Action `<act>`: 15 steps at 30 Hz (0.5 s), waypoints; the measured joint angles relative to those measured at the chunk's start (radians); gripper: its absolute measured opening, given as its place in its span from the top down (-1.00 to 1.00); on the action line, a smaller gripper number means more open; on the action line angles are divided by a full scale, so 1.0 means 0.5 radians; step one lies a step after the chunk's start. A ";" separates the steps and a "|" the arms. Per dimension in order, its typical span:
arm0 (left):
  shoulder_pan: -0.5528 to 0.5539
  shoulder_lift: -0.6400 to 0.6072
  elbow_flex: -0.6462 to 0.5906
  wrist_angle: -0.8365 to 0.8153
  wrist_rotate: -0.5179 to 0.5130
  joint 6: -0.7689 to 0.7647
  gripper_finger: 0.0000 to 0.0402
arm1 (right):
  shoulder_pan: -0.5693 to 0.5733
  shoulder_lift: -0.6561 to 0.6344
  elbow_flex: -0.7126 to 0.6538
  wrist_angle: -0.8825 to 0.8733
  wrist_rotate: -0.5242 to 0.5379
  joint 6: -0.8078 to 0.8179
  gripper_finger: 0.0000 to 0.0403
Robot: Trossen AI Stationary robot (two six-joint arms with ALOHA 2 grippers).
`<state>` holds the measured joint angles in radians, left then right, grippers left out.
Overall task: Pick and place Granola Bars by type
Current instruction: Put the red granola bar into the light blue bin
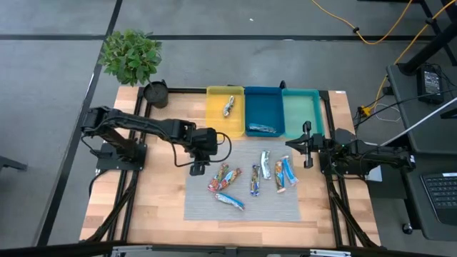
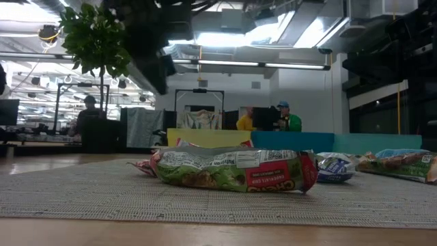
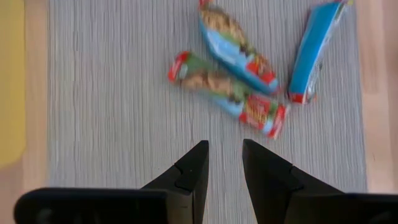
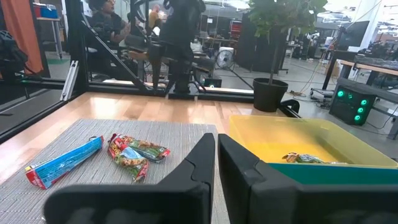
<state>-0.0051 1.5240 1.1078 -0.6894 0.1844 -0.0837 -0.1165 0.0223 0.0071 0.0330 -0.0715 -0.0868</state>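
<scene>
Granola bars in shiny crinkled wrappers (image 1: 251, 179) lay scattered on the grey woven mat (image 1: 207, 203) at frame centre. Left gripper (image 1: 198, 169) hovered over the mat's upper-left corner, fingers slightly parted, empty. Right gripper (image 1: 305, 145), clenched, empty, sat beside the green tray (image 1: 302, 96).

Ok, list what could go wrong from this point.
1. Two red-green bars overlap on the grey mat ahead of the left gripper; its narrowly parted fingers may drag both or pinch only crinkled wrapper.
2. The yellow tray and blue tray each hold one bar; a wrong match would likely mix types.
</scene>
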 joint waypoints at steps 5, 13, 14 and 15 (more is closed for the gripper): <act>0.000 0.074 -0.009 0.129 0.109 0.040 0.54 | 0.000 0.000 0.000 0.001 0.000 0.000 0.88; -0.051 0.264 -0.009 0.316 0.160 0.053 0.34 | 0.000 -0.001 0.000 0.001 0.000 0.000 0.88; -0.058 0.293 -0.009 0.321 0.159 0.053 0.29 | 0.000 -0.001 0.000 0.001 0.001 0.000 0.88; -0.065 0.322 -0.009 0.315 0.159 0.053 0.24 | 0.000 -0.001 0.000 0.000 0.000 0.000 0.88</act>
<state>-0.0378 1.6852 1.1034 -0.5318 0.2638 -0.0574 -0.1165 0.0219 0.0071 0.0330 -0.0714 -0.0868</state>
